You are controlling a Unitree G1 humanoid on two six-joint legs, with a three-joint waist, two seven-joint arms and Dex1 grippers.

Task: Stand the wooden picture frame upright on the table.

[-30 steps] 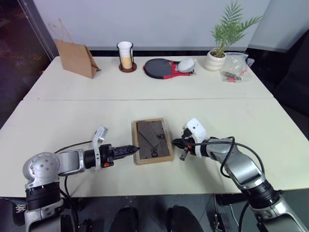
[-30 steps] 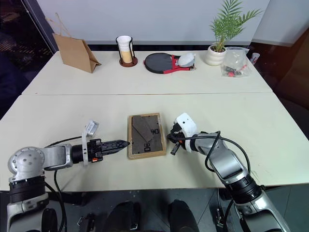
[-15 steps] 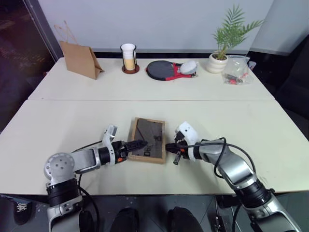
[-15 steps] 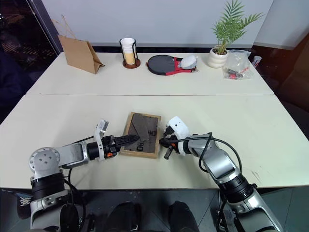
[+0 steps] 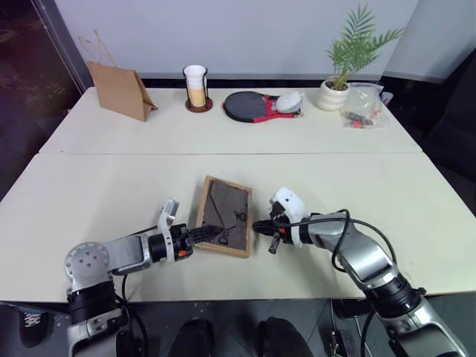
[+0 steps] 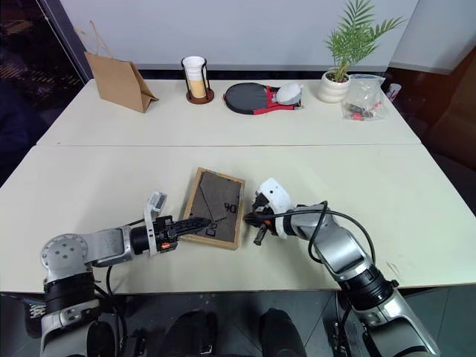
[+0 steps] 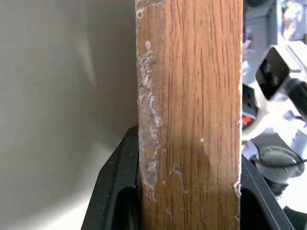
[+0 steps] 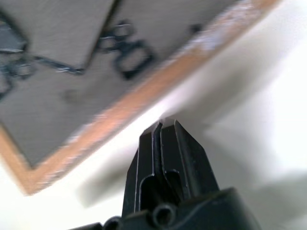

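Left eye view: the small rectangular light-wood picture frame (image 5: pixel 224 215) lies near the middle of the large pale cream table (image 5: pixel 89 193), its dark grey back panel up and its 9 o'clock edge raised off the tabletop. The left gripper (image 5: pixel 213 233) comes in from 8 o'clock and its two black fingers pinch that raised wooden edge near the frame's near corner. The right gripper (image 5: pixel 259 224) sits at the frame's 3 o'clock side, fingers pressed together, its tip just beside the frame's edge; whether it touches cannot be told. Along the far side of the table, from 11 to 1 o'clock, stand a brown paper bag (image 5: pixel 117 89), a stack of white paper cups in a dark holder (image 5: pixel 195 85), a black and red table-tennis bat (image 5: pixel 251 105), a green potted plant in a white pot (image 5: pixel 336 88) and a clear plastic bag of small items (image 5: pixel 363 104).

Right eye view: the same layout, the frame tilted with its long axis running toward 1 o'clock.

Left wrist view: the frame's wood-grained edge stands between the two black fingers (image 7: pixel 114 191), one on each face.

Right wrist view: the closed fingertips (image 8: pixel 165 136) point at the table just below the frame's wooden border, the grey back beyond it.
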